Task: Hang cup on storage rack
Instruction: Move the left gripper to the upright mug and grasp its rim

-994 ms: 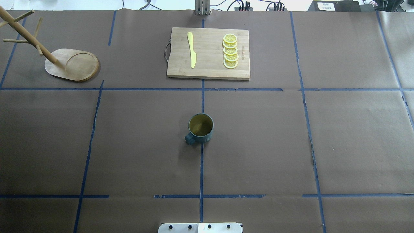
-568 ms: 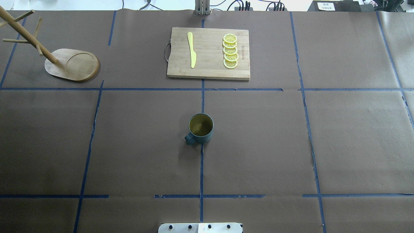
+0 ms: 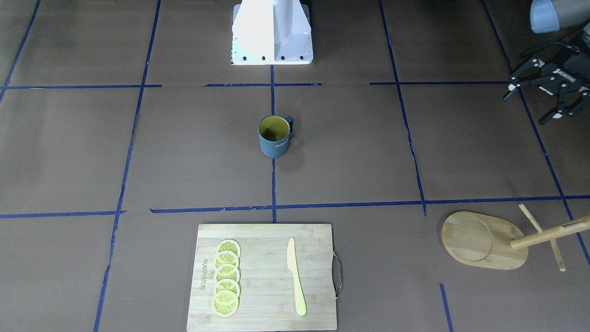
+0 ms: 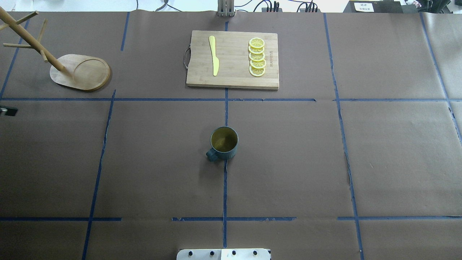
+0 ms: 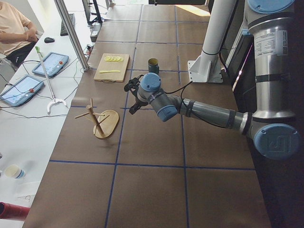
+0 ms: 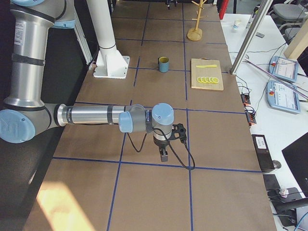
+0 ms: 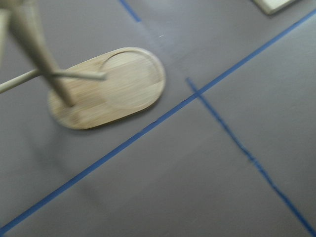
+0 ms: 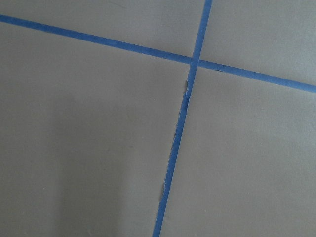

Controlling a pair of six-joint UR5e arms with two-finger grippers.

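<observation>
The cup (image 4: 223,143) is a dark blue-grey mug with a yellow-green inside. It stands upright at the table's middle, handle toward the robot's left-near side, and also shows in the front view (image 3: 274,136). The storage rack (image 4: 81,71) is a bamboo stand with an oval base, post and pegs at the far left; it also shows in the front view (image 3: 484,240) and shows in the upper left of the left wrist view (image 7: 108,86). My left gripper (image 3: 525,109) is open and empty, hovering near the left table edge, short of the rack. My right gripper (image 6: 166,150) shows only in the exterior right view; it is open and empty.
A rectangular bamboo cutting board (image 4: 232,77) with a metal handle lies at the far middle, bearing a yellow knife (image 4: 214,55) and several lemon slices (image 4: 257,57). Blue tape lines grid the brown table cover. The robot's base plate (image 4: 223,254) is at the near edge.
A small part of my left gripper has come into the overhead view at its left edge. The cup, rack and board have not moved.
</observation>
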